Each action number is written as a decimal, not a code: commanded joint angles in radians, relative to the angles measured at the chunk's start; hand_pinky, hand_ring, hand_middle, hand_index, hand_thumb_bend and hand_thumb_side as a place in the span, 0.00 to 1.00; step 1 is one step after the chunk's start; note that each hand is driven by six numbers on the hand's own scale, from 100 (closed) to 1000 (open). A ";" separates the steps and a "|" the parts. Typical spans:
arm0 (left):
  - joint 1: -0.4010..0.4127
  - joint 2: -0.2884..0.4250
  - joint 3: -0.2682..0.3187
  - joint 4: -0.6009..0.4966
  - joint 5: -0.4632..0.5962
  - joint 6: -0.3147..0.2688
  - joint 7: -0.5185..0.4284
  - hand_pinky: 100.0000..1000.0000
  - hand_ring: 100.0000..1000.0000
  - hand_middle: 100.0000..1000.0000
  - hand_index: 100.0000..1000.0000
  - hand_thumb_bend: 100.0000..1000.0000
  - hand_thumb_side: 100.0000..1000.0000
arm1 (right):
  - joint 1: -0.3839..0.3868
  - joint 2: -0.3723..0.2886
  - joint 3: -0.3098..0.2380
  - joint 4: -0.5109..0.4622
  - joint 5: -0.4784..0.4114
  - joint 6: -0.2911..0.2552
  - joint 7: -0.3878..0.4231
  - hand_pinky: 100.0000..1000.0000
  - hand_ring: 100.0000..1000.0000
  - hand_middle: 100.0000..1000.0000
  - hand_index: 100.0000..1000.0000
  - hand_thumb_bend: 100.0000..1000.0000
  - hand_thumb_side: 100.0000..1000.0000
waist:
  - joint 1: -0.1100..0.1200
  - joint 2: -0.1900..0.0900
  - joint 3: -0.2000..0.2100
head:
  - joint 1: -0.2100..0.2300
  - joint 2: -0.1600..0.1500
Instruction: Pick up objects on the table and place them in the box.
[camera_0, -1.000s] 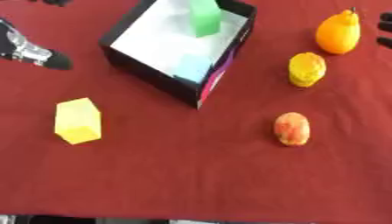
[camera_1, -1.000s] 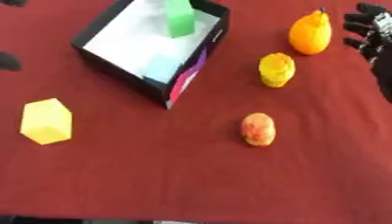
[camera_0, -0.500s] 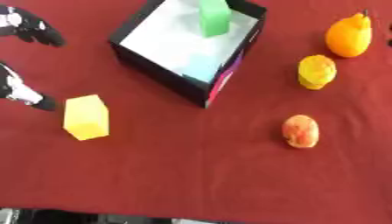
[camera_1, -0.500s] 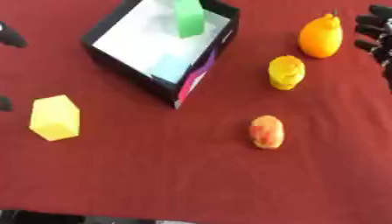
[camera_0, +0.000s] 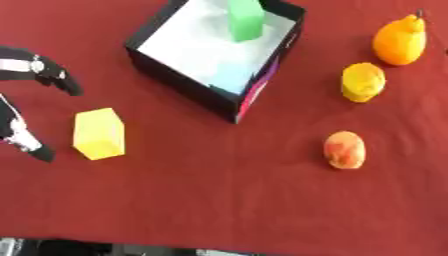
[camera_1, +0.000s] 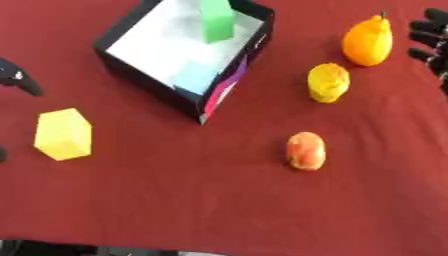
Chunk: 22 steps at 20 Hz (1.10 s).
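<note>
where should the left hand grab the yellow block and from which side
Probably across two opposite flat sides, coming from the left. The yellow block lies flat on the red table, with bare cloth all round it. The left hand is already at its left, open, one finger above and one below the block's level. The box is up and right, out of the way.

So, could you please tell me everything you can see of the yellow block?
The yellow block is a plain, matte, faceted solid, about as tall as wide. It rests on the red tablecloth, left of the black box and apart from it. The left hand frames it with spread fingers but does not touch it.
</note>
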 joint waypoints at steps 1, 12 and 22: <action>-0.028 0.002 -0.012 0.022 -0.043 -0.020 -0.019 0.94 0.90 0.77 0.84 0.78 0.09 | -0.009 -0.013 -0.004 -0.007 0.008 0.004 0.000 0.90 0.92 0.80 0.89 0.00 0.71 | -0.001 -0.015 -0.002 | 0.005 0.003; -0.055 -0.030 -0.042 0.035 -0.096 -0.057 -0.048 0.94 0.91 0.78 0.84 0.80 0.07 | -0.007 -0.006 -0.003 0.000 0.015 0.010 0.001 0.90 0.92 0.80 0.89 0.00 0.72 | 0.004 -0.014 0.000 | 0.013 0.009; -0.047 -0.032 -0.038 0.013 -0.190 -0.047 -0.017 0.93 0.90 0.77 0.83 0.82 0.06 | -0.004 -0.002 -0.003 0.001 0.022 0.011 0.003 0.90 0.92 0.80 0.89 0.00 0.72 | 0.001 -0.012 0.002 | 0.022 0.012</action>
